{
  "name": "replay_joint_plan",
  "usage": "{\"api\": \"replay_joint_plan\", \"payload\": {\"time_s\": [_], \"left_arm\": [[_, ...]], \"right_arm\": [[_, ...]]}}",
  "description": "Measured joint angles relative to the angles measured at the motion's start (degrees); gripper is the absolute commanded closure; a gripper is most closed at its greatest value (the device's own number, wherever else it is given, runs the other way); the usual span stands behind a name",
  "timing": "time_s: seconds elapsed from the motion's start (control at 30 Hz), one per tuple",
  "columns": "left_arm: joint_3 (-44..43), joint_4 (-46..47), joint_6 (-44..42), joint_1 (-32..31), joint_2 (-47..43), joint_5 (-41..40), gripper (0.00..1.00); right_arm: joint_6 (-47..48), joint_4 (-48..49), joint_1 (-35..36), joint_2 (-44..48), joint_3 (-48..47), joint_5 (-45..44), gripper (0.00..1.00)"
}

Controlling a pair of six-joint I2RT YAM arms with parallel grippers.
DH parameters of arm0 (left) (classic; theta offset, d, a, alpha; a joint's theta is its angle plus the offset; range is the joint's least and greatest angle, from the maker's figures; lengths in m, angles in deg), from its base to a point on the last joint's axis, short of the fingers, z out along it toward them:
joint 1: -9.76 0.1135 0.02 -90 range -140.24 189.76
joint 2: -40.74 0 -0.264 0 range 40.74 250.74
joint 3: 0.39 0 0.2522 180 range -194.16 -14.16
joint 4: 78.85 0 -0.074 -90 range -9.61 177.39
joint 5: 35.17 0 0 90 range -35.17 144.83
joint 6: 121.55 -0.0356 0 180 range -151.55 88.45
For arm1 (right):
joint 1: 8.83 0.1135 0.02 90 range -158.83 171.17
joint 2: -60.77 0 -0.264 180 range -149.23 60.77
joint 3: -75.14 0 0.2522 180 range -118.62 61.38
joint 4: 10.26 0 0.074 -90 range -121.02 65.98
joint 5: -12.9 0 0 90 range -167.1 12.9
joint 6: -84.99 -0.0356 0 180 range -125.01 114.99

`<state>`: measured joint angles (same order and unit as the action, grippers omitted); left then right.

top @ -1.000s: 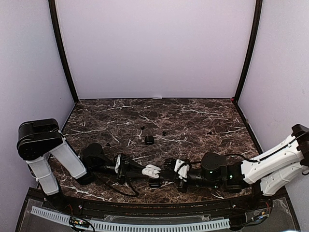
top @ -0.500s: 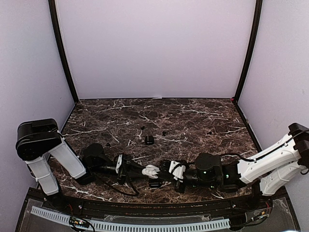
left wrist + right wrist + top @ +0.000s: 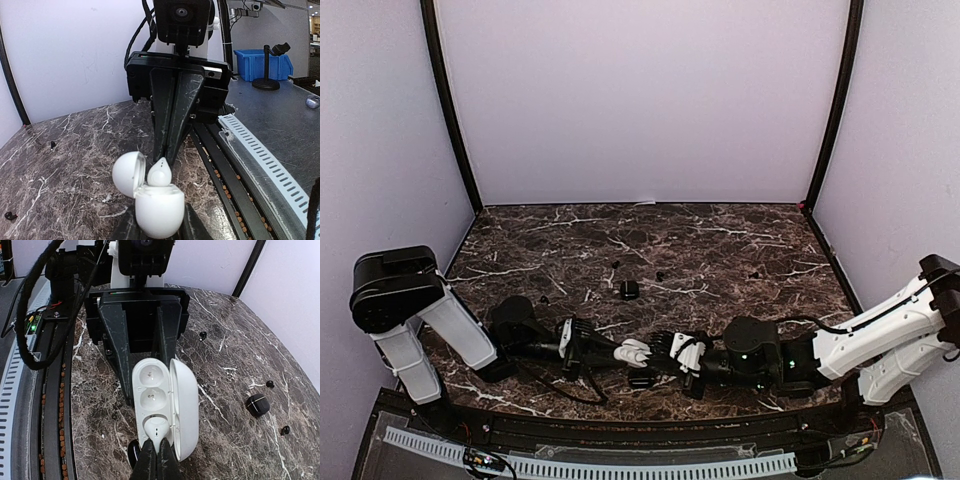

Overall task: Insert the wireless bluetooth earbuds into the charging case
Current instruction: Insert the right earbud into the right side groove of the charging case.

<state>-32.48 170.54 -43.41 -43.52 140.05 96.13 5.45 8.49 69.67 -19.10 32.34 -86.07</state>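
A white charging case (image 3: pixel 159 210) is held between the fingers of my left gripper (image 3: pixel 157 229), its lid (image 3: pixel 127 172) hinged open. In the right wrist view the case (image 3: pixel 152 390) shows two empty sockets. A white earbud (image 3: pixel 160 427) rests in the case's socket nearest my right gripper (image 3: pixel 157 452), which is shut on the bud's stem. From the left wrist the earbud (image 3: pixel 160 174) stands above the case's rim. From above, the left gripper (image 3: pixel 623 352) and right gripper (image 3: pixel 662 350) meet tip to tip at the case (image 3: pixel 636 352) near the table's front edge.
A black case (image 3: pixel 629 290) lies mid-table, also seen from the right wrist (image 3: pixel 257 405). Small black earbuds lie scattered: one (image 3: pixel 613 265), another (image 3: pixel 660 275), a third (image 3: pixel 754 273). A dark object (image 3: pixel 642 381) sits just in front of the grippers. The slotted rail (image 3: pixel 265 160) runs along the table's edge.
My right gripper has moved only slightly left with the white earbud, at the open case. The left arm has held the case still.
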Motion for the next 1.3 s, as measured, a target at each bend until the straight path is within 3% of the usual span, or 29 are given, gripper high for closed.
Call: {"api": "replay_joint_plan", "payload": {"time_s": [0.3, 0.63, 0.83, 1.1, 1.3], "left_arm": [[0.0, 0.42, 0.02, 0.0, 0.0, 0.02, 0.79], [0.0, 1.14, 0.04, 0.0, -0.02, 0.04, 0.79], [0.0, 1.25, 0.74, 0.0, -0.02, -0.92, 0.79], [2.43, 6.12, 10.99, 6.54, -1.99, -4.28, 0.79], [3.85, 4.98, 18.38, 11.74, -8.92, -9.51, 0.79]], "right_arm": [[0.79, -0.5, 0.11, 0.07, -0.22, 0.07, 0.84], [1.11, -0.26, 0.11, 2.43, 0.66, -0.09, 0.92], [1.03, 0.83, 0.11, 2.75, 1.29, -0.09, 0.91], [-0.68, 4.68, -1.16, 7.3, 6.71, -1.11, 0.75], [-3.76, 4.72, -3.96, 2.67, 4.48, -0.9, 0.46]]}}
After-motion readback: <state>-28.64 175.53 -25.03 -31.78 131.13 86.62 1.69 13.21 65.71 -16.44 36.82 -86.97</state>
